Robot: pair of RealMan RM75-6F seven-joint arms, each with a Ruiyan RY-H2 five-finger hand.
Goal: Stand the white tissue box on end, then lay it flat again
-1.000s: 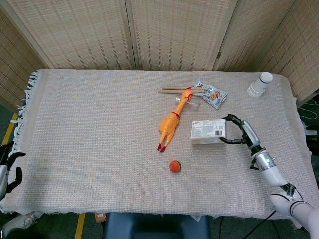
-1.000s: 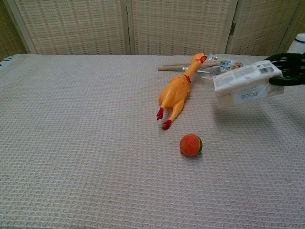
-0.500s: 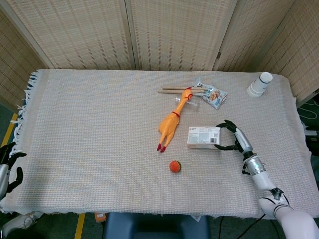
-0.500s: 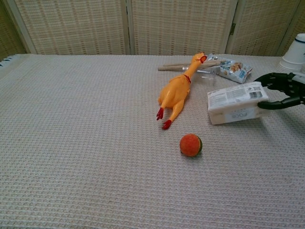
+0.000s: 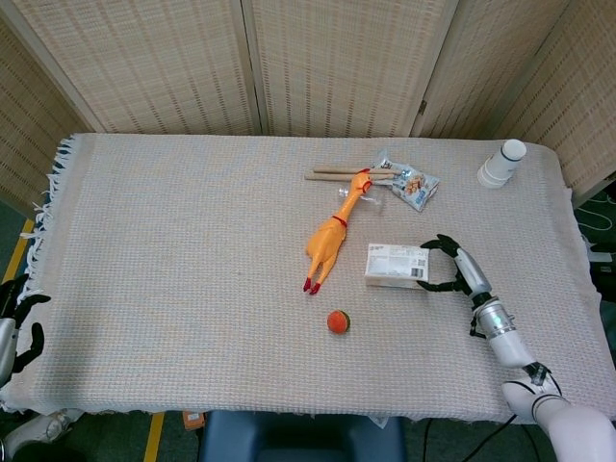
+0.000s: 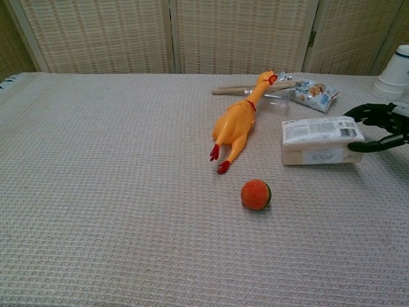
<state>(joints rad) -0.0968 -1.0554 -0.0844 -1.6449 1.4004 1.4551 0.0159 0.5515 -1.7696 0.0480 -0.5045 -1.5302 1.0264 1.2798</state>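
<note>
Tissue box [image 5: 397,265] lay flat on the cloth-covered counter [image 5: 173,250], right of centre, its broad printed face up and its underside apparently fully down on the weave. Its long axis ran left to right across the counter, one short end toward the rubber chicken [image 5: 332,238], the other toward the right hand [image 5: 449,267]. That pose reads as the final one the task asks for, so the laying-flat looked finished or nearly so.

The right hand sat at the box's right short end, dark fingers [image 6: 377,146] curved around that end from above and below in the chest view. They lay at or just off the cardboard; I could not tell whether they pinched it or had let go. Holding by the short end makes sense, since that is the end to lever about when tipping the box up or down.

The left hand [image 5: 14,322] hung off the counter's near left edge, fingers spread and holding nothing, well apart from everything.

An orange ball [image 5: 338,321] rested near the box's front left corner. Farther back lay a snack packet [image 5: 412,185] and wooden sticks [image 5: 339,173], with a white cup [image 5: 502,164] at the far right.
</note>
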